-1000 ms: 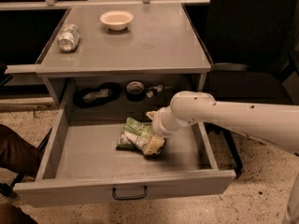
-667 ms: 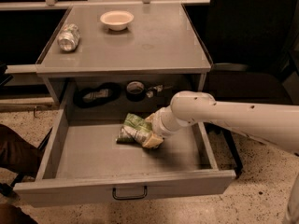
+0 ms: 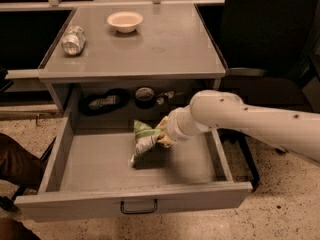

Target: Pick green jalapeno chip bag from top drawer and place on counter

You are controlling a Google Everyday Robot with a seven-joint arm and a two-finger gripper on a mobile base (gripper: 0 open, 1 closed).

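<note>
1. Bag (image 3: pixel 144 140) must end on the desk (image 3: pixel 165 49), the largest thing in view. Its top carries only a bowl (image 3: pixel 124 21) and a crushed can (image 3: pixel 73 39) toward the back, which leaves bare surface at the front and right.
2. Below the desk, the drawer (image 3: pixel 200 199) stands pulled well out. The bag is inside it, over the middle of the floor and a little toward the back.
3. A white arm (image 3: pixel 250 121) reaches in from the right, over the drawer's right wall, and ends at the bag.
4. A second ago the bag lay slumped flat on the drawer floor. Now it is drawn up on end, with its top toward the arm and its lower corner pointing down. I cannot tell whether that corner is touching the floor or just above it. My reading is that the grasp has taken and the lift out of the drawer is starting, while the carry up to the desk is still to come.
5. The hand (image 3: pixel 162 134) is at the bag's upper right edge, clenched on the foil. Its fingers are largely hidden by the wrist and look almost closed, with only the bag's edge between them.
</note>
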